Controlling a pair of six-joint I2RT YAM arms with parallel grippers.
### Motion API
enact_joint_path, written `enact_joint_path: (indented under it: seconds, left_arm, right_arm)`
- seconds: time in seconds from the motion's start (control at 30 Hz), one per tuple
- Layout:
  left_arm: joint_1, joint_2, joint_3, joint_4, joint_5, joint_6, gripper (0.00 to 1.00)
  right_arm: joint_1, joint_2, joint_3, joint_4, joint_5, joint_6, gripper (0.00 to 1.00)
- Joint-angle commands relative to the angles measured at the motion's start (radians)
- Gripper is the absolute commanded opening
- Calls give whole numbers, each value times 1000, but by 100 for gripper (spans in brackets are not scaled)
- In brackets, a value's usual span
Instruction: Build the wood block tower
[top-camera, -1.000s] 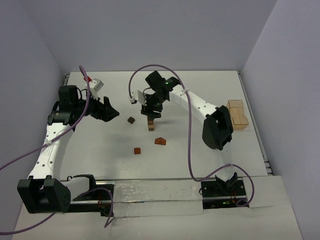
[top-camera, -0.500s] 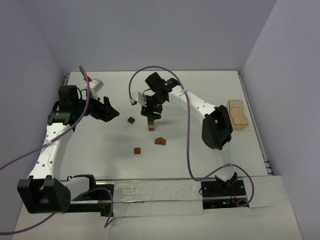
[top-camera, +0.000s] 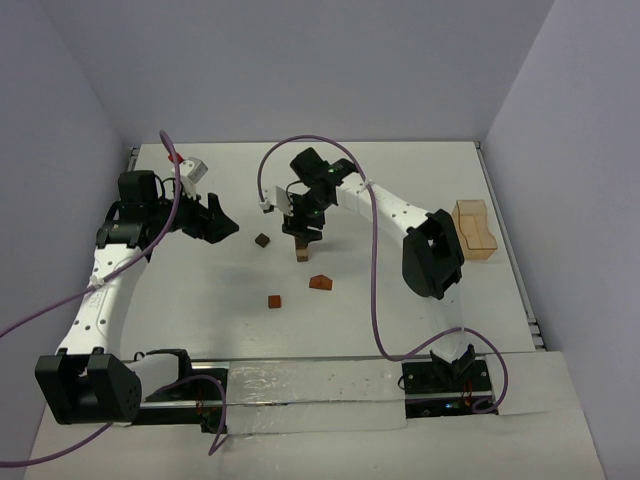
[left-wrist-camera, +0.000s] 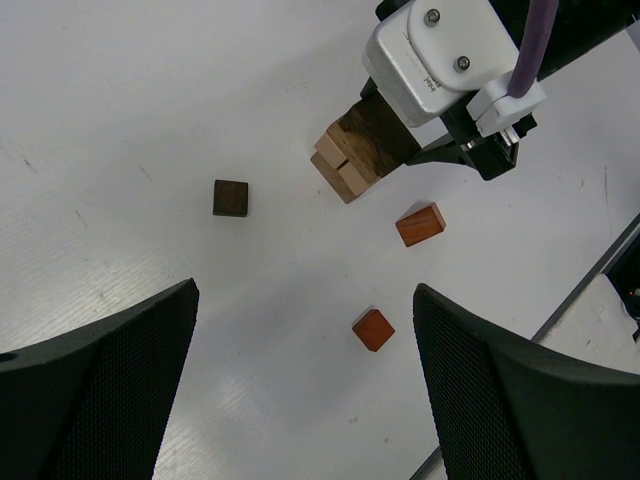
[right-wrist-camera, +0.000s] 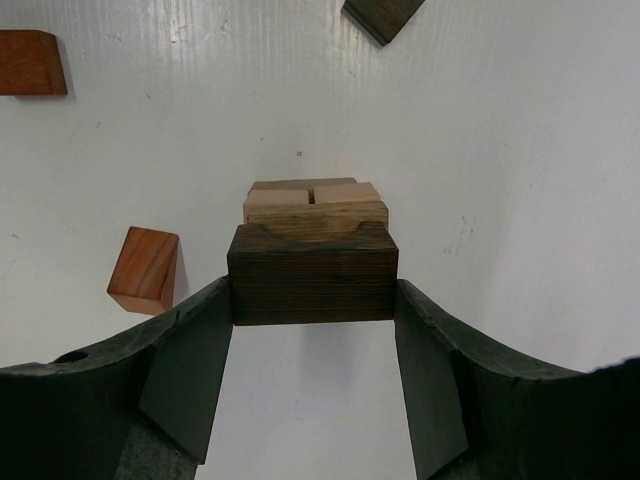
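Standing on white surface (top-camera: 200, 300), directly under right end effector (top-camera: 303, 231): wood block tower (top-camera: 301, 252), narrow upright stack. Two pale tan cubes side by side low down, grainy tan piece above, dark brown arch block (right-wrist-camera: 312, 285) at top. Right end effector partly closed, fingers pressed to arch block's two sides. Left end effector (left-wrist-camera: 305, 330) spread wide, empty, well left of tower. Dark cube (left-wrist-camera: 230, 197) just left of tower. Reddish sloped block (left-wrist-camera: 420, 224) and reddish cube (left-wrist-camera: 373, 329) near tower's front side.

Wood block tower (top-camera: 301, 255) mid-counter (top-camera: 200, 300), one cube (top-camera: 262, 240) left of it, wedge (top-camera: 320, 283) and another cube (top-camera: 274, 301) before it, box (top-camera: 475, 230) far right.
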Motion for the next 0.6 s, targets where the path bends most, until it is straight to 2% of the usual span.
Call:
enact_joint_path:
  seconds: [0.0,0.57]
  left_arm:
    - [3,0,29,41,23,-2,94]
    - [3,0,26,39,27,-1,94]
  right_arm:
    - [6,2,-14,34,-14,5,34]
    - [5,2,-11,40,-15,8,38]
